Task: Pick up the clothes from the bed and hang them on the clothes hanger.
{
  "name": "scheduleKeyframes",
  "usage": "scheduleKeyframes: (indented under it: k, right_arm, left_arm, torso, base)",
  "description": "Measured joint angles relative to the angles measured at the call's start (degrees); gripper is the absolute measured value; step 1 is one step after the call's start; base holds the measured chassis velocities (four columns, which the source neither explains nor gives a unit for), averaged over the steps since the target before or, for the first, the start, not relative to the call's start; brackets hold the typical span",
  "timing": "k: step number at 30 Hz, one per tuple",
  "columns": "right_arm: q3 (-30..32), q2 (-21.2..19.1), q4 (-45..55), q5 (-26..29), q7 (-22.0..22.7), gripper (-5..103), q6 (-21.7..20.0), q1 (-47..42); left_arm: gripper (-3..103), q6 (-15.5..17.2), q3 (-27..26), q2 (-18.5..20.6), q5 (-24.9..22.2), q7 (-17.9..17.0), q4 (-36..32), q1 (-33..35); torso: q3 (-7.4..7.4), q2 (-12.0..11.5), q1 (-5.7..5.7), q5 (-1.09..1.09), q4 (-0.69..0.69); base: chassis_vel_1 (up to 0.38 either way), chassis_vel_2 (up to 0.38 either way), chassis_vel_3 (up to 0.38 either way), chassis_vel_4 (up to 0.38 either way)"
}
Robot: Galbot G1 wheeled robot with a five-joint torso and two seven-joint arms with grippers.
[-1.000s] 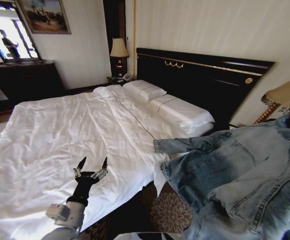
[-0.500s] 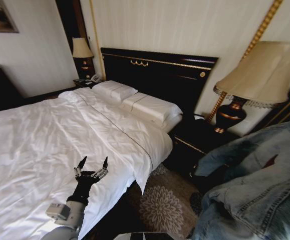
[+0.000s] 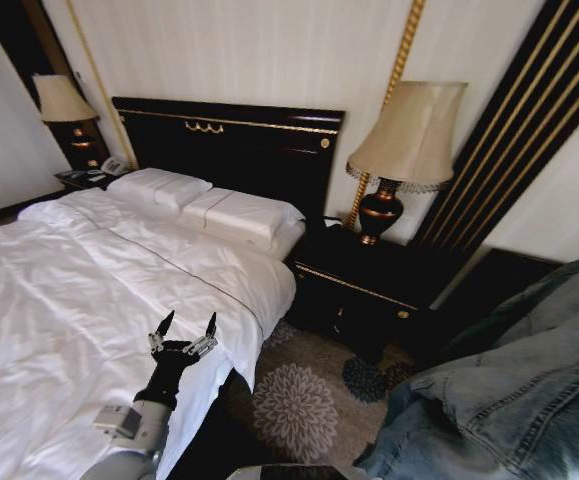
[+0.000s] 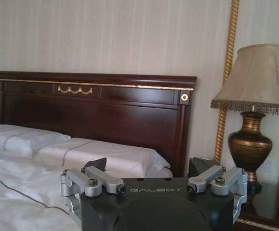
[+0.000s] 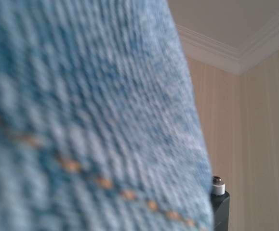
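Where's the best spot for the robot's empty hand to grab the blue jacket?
Probably the thick, seamed fold along the near left edge of the denim jacket, coming in from the robot's left. The jacket hangs bunched up on the right, off the bed, and the open left end effector is on the left, over the bed.

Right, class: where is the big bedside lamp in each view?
Head view: lamp upper right, beside the headboard.
Left wrist view: lamp at right edge, past the left tool.
Right wrist view: denim jacket up close.
Shared landmark: gold-trimmed headboard.
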Motion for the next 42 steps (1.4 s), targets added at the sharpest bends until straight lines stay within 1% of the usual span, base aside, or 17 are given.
scheduleKeyframes:
  k: [18,27,30,36,42]
  right_arm:
    - [2.82,1.43,0.01,-0.93,0.54,13,0.85,0.05]
    - [3.20,2.21,0.00,-1.82,0.81,13,1.15,0.18]
    - [3.08,2.77,0.01,-2.35,0.87,13,1.20,0.16]
    - [1.73,4.47,0.00,-5.24,0.92,13,2.17,-0.11]
    - [0.69,5.97,0.00,-6.22,0.59,13,2.96,-0.67]
  left_arm:
    - [100,-0.10,0.72,0.67,-0.08,0.70,0.70,-0.24]
    - [100,-0.19,0.67,1.59,-0.86,1.16,0.88,-0.93]
    - [100,-0.29,0.78,1.67,-0.87,1.37,0.96,-0.95]
    - [100,-0.46,0.97,1.89,-0.88,1.75,1.15,-1.27]
    - [100,-0.52,1.33,2.03,-0.85,1.81,1.39,-1.51]
  torso:
    - [0.00,0.00,0.00,0.00,0.00]
    - [0.00,0.00,0.00,0.00,0.00]
    - [0.00,0.00,0.00,-0.01,-0.01]
    - [0.00,0.00,0.00,0.00,-0.01]
    - [0.00,0.00,0.01,-0.01,0.00]
  base:
    - [-0.122,-0.125,-0.130,-0.124]
    - [-0.125,-0.130,-0.118,-0.130]
    - [-0.120,-0.129,-0.115,-0.133]
    - [-0.122,-0.128,-0.124,-0.118]
    - [-0.131,-0.120,-0.121,-0.139]
